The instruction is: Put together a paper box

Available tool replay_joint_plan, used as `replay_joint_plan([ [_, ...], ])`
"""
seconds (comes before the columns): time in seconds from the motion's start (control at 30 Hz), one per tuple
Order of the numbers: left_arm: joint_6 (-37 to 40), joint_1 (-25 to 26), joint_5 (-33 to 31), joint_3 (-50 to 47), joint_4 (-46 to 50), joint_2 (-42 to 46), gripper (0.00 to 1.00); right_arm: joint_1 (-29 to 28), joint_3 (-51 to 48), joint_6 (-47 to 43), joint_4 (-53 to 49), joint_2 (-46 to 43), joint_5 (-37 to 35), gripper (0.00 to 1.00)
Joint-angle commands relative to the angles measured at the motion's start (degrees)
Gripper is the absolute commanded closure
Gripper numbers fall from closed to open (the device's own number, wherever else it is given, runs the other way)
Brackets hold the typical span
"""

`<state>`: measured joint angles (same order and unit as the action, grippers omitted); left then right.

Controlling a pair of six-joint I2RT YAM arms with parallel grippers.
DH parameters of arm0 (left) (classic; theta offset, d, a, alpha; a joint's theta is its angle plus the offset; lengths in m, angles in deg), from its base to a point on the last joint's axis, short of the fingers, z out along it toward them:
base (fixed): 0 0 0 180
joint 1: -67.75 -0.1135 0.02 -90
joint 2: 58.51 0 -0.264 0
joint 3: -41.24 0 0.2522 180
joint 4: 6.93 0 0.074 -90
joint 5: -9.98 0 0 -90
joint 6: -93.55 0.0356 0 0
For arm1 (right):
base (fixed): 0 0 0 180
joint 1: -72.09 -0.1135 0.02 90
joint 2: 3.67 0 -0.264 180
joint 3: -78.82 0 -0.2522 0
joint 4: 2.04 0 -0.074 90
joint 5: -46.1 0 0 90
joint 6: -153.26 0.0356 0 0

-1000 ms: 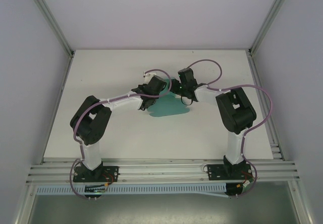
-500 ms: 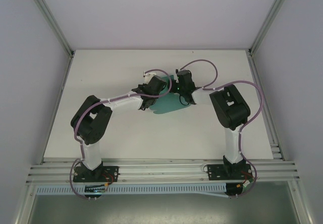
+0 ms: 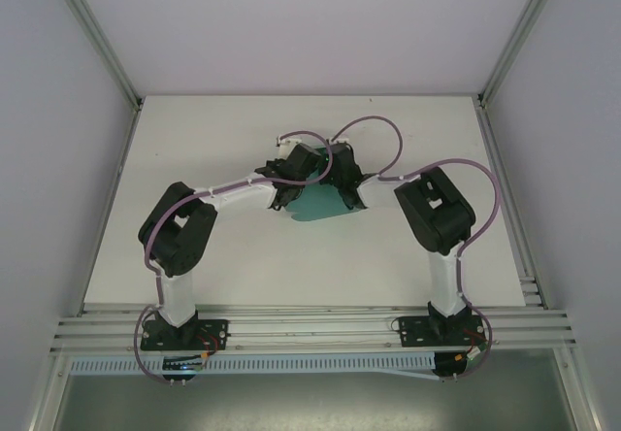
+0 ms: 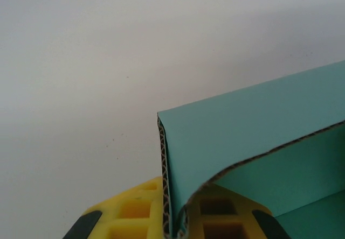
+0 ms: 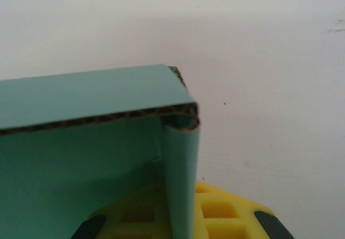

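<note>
The teal-green paper box [image 3: 325,204] sits partly folded at the middle of the table, between both wrists. In the left wrist view my left gripper [image 4: 173,217] is shut on an upright corrugated wall of the box [image 4: 242,126], one yellow finger [image 4: 132,212] on each side. My right gripper [image 5: 183,212] is shut on the box's opposite upright side wall [image 5: 180,158], which curls inward at its top corner. Seen from above, the two grippers [image 3: 299,179] [image 3: 342,181] stand close together over the box's far edge.
The white table [image 3: 194,149] is bare around the box. Grey walls and aluminium frame rails [image 3: 97,43] border it on the left, right and back. Purple cables [image 3: 378,125] loop above the wrists.
My right gripper has moved left onto the box's side wall and shut on it. The box has drawn in slightly between the wrists. My left gripper kept its grip.
</note>
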<state>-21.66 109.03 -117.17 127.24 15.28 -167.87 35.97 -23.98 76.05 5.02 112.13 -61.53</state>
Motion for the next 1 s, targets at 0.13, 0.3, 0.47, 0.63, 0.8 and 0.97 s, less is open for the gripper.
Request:
replay_joint_plan([
  [0.13, -0.81, 1.76, 2.92, 1.18, 4.28, 0.65, 1.00, -0.64, -2.49, -4.54, -13.58, 1.03, -17.48, 1.00],
  [0.3, -2.41, 1.79, 4.76, 0.53, 3.24, 0.78, 1.00, 1.40, -1.82, 20.42, -19.72, -2.26, -15.68, 1.00],
  [0.47, -2.70, 2.01, 5.82, 0.88, 3.24, -0.10, 1.00, 1.49, 1.33, 36.36, -25.22, -2.86, -15.25, 1.00],
  [0.63, -2.84, 2.04, 5.67, 0.00, 2.89, 0.31, 1.00, 1.95, 4.67, 37.22, -27.55, -0.28, -15.54, 1.00],
  [0.8, -2.02, 2.06, 5.55, 0.00, 3.19, 0.19, 1.00, 1.73, 0.30, 16.16, -13.34, 0.00, -11.95, 0.93],
  [0.97, -2.71, 2.05, 6.04, 0.04, 3.20, -0.04, 1.00, 3.06, -7.97, 9.73, -0.83, -2.88, -2.05, 0.89],
])
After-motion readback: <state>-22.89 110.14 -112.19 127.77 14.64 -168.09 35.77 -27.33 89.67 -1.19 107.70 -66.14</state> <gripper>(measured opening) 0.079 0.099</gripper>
